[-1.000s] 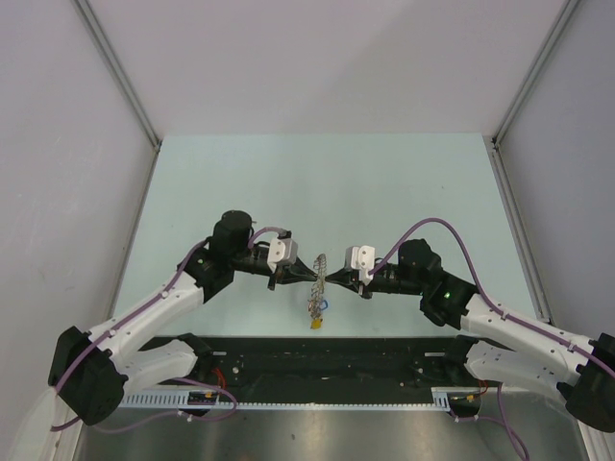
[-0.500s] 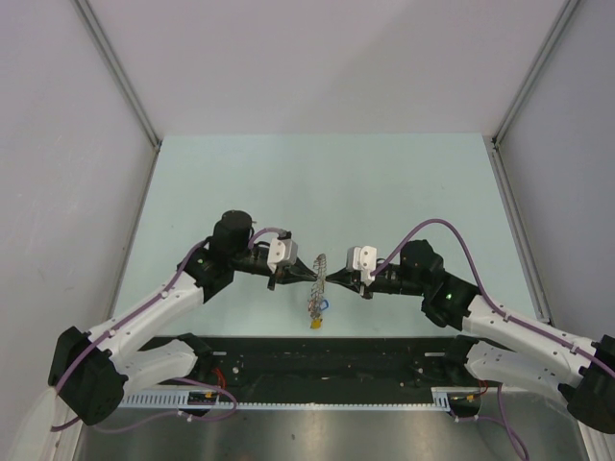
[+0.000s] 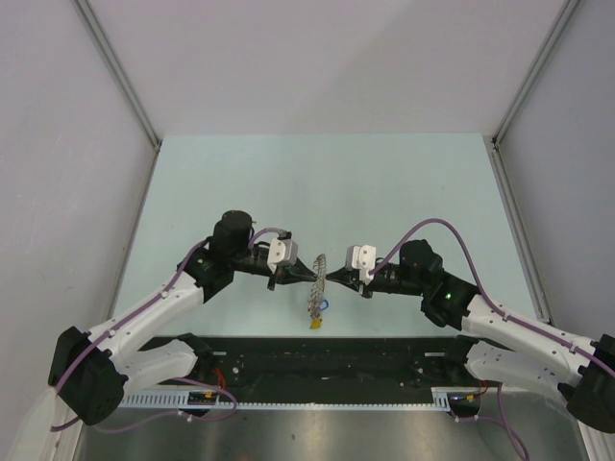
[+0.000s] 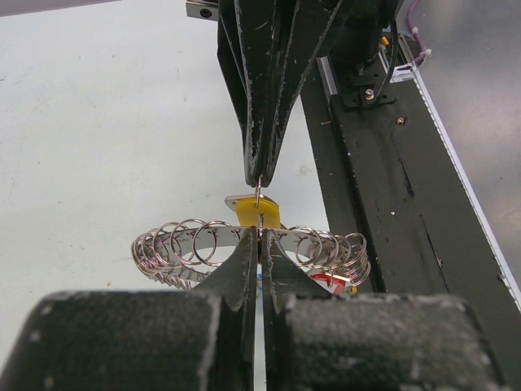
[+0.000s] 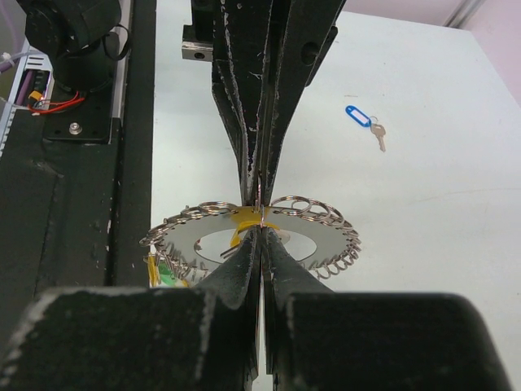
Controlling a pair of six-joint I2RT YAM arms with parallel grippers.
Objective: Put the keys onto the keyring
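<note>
Just past the black base rail (image 3: pixel 317 357): seeing left tool (image 4: pixel 260 236) and right tool (image 5: pixel 260 235) tip to tip, both pressed together. Pinching a thin wire loop (image 4: pixel 258 204) at the rim of the keyring (image 4: pixel 203 238), one from each side. Appears to be held clear of the table (image 3: pixel 327 182). Looks like opposed grips to steady the ring and work the loop on, so judging this as mid-threading. Yellow key tag (image 4: pixel 254 212) right behind the pinch, so probably the key going on now. Can't tell whether that loop belongs to key or ring. Further out, flat on the table and well apart: blue key (image 5: pixel 362 122), not yet on. No legible writing on tags, no brand marks on tools.
</note>
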